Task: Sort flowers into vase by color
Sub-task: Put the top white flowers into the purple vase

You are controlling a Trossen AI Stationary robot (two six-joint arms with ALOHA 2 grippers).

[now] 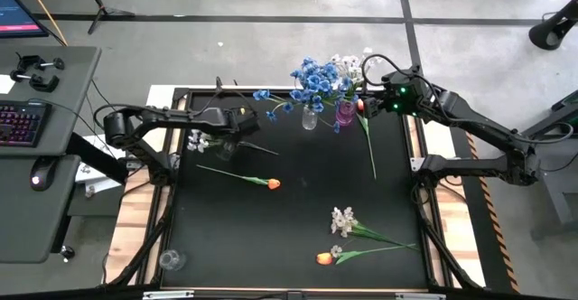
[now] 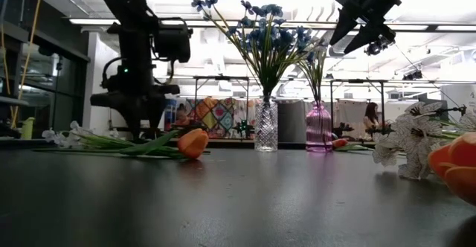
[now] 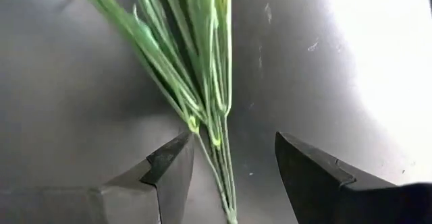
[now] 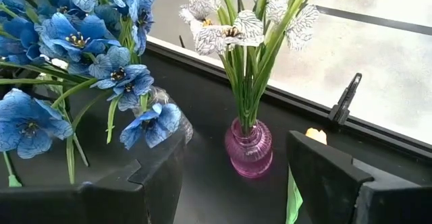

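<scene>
Lying flat at the table's far left, the pale spray (image 1: 209, 141) is straddled by the spread, empty left gripper (image 3: 229, 166); its light, springy stems are best pinched low.

Bright ceiling lights wash out the low view; a faint sheen marks the table (image 3: 378, 62); near tulip (image 2: 457, 169) blurred.
</scene>
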